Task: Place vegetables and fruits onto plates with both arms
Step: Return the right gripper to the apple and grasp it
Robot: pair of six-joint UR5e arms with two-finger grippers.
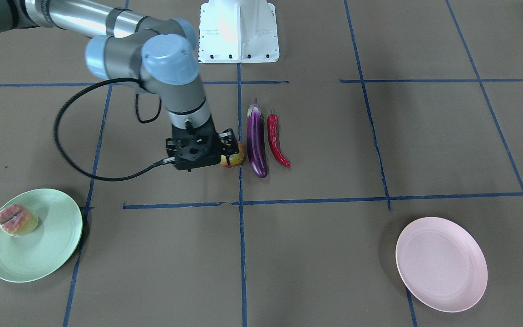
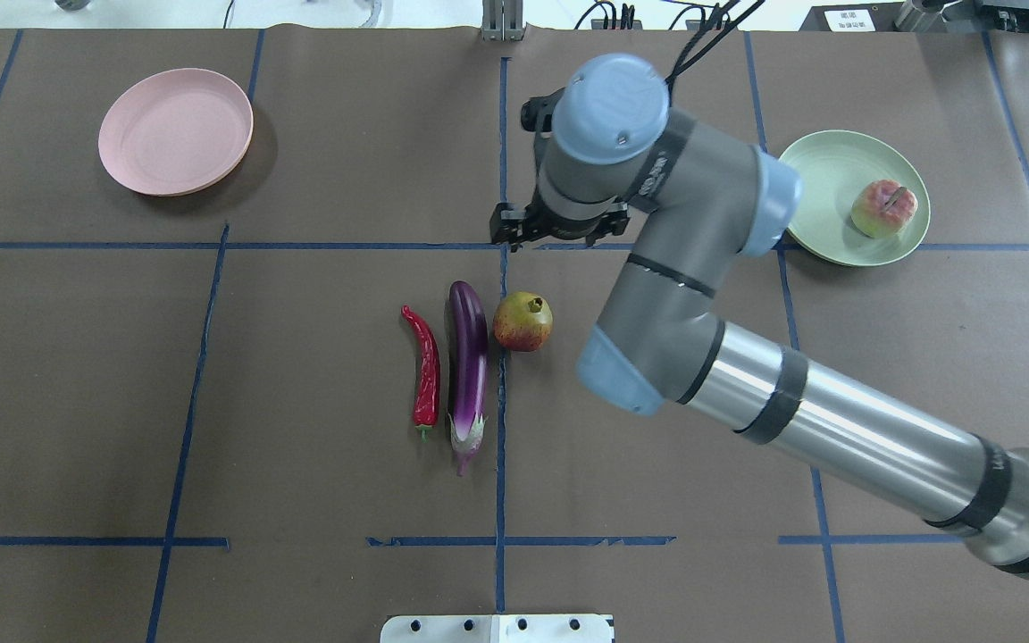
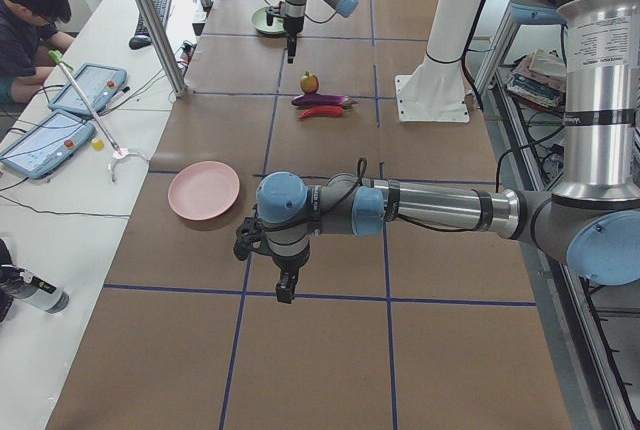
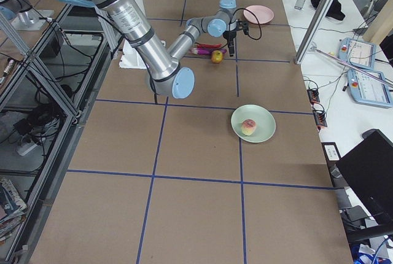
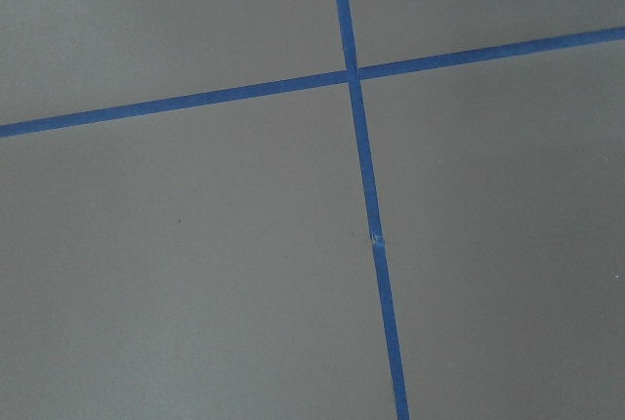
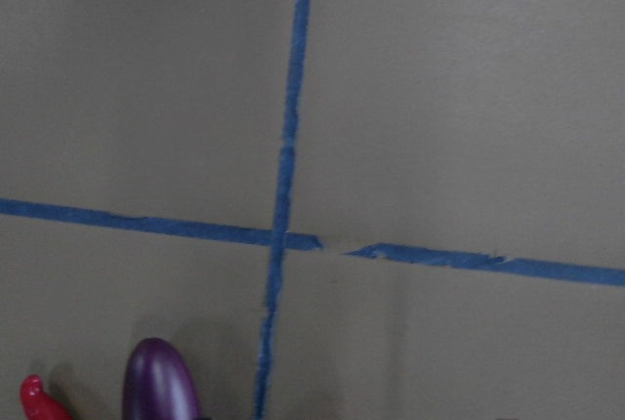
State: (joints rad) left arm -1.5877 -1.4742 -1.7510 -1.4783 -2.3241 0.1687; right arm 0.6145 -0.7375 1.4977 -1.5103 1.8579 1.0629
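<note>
Peach (image 2: pixel 882 208) on green plate (image 2: pixel 823 161); three items on desk (image 2: pixel 300 402)
The right hand (image 1: pixel 230 147) is held with fingers apart, gripping nothing, near the pomegranate (image 2: pixel 523 321), which lies just beside the eggplant (image 2: pixel 468 357) and chili (image 2: pixel 426 375). The left hand (image 3: pixel 285 290) is empty; whether it is open or closed cannot be judged.

We are watching the near grey metallic tube-segment right arm (image 4: pixel 138 31) with light-blue joint caps reaching toward twelve o'clock over a brown table (image 4: pixel 184 215), its black two-finger right gripper (image 4: pixel 233 47) pointing down just at two o'clock of the round yellow-red pomegranate (image 4: pixel 217 56). At that fruit's eleven o'clock a long purple eggplant (image 4: pixel 204 49) and a slim red chili pepper (image 4: pixel 213 45) are lying together. A round pale pink plate (image 4: pixel 258 13) is sitting farther at one o'clock; at five o'clock a round mint-green plate (image 4: pixel 266 130) is carrying a pinkish-cream peach (image 4: pixel 248 127).
</note>
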